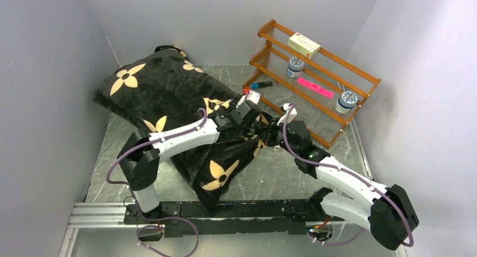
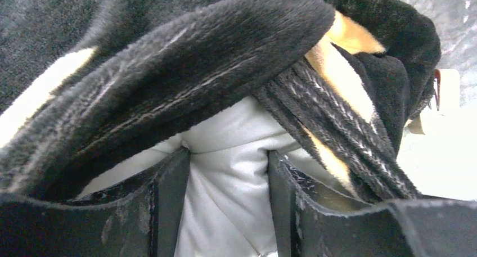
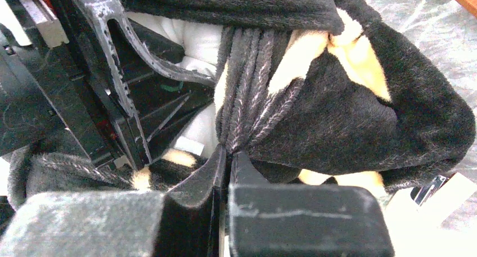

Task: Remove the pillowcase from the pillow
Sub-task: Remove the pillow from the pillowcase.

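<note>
Across the left and centre of the top view, the pillowcase (image 1: 163, 85) is lying with both arms meeting at its right end. At lower centre of the left wrist view, the left gripper (image 2: 228, 156) is straddling the white pillow (image 2: 225, 212), jaws partly apart; whether it is pinching, I cannot tell. At lower centre of the right wrist view, the right gripper (image 3: 228, 156) is clamping bunched pillowcase fabric.

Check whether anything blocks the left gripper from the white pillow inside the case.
Nothing visible does. The pillowcase hem arches above, and bare pillow lies directly between the fingers of the left gripper. The right gripper pinches the pillowcase edge.
</note>
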`<action>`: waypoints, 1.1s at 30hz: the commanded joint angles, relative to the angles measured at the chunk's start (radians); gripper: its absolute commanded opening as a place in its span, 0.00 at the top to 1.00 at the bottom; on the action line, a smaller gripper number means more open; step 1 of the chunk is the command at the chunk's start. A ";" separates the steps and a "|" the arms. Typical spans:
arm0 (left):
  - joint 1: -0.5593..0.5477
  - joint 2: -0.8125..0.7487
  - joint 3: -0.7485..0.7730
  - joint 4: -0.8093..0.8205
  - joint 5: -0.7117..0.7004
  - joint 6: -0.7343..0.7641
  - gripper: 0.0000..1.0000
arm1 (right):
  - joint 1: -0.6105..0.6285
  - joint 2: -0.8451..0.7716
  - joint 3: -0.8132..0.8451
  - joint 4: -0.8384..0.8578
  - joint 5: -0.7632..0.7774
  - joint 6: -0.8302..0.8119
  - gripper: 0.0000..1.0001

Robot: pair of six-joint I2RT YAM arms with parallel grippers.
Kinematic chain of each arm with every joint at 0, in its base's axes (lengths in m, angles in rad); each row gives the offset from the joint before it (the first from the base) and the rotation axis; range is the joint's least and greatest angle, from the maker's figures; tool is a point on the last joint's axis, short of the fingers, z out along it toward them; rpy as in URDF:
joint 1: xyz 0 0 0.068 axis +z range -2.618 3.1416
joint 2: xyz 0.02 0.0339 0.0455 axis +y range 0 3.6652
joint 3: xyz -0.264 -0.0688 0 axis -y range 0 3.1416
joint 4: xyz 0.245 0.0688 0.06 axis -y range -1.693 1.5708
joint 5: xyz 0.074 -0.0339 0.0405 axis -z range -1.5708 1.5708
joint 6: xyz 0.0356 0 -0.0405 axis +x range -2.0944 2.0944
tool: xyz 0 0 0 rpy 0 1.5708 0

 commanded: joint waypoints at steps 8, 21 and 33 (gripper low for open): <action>0.098 -0.039 -0.137 -0.095 0.052 -0.026 0.94 | -0.018 -0.069 -0.044 -0.104 0.075 -0.046 1.00; 0.166 -0.294 -0.212 -0.074 0.034 -0.033 0.95 | -0.019 -0.091 -0.048 -0.200 0.238 -0.017 1.00; 0.196 -0.478 -0.358 -0.024 0.096 -0.016 0.95 | -0.020 -0.077 -0.039 -0.192 0.227 -0.011 1.00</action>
